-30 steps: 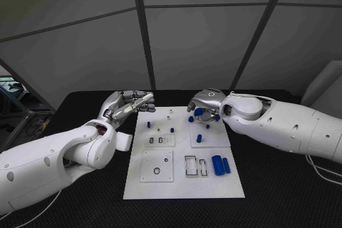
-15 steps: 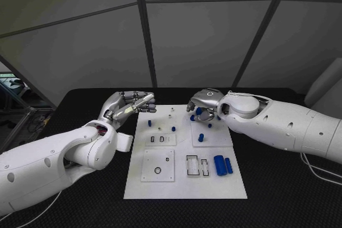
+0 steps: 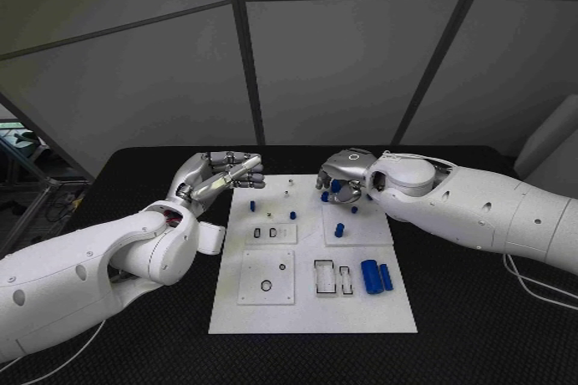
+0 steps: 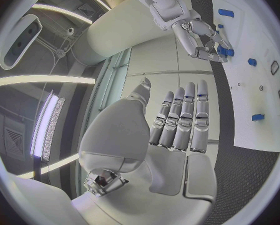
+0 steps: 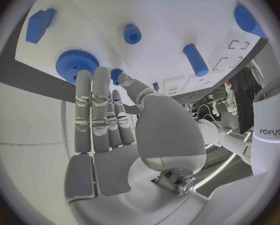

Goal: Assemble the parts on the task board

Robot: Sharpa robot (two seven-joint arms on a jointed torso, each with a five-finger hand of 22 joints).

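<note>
Both hands hover at the far end of the task board, nothing in either grasp.

The left hand [image 3: 224, 173] sits just off the far-left corner of the white task board [image 3: 313, 310], fingers straight and side by side, palm bare. Over on the other side, the right hand [image 3: 343, 178] hangs above the board's far-right part, fingers extended above a blue gear [image 5: 77, 63], carrying nothing. Near that gear there's a short blue peg [image 5: 132, 34] and a blue cylinder [image 5: 196, 59] lying on the white surface. At the board's near-right, two larger blue cylinders [image 3: 377, 277] lie side by side beside a rectangular slot [image 3: 324, 279].
</note>
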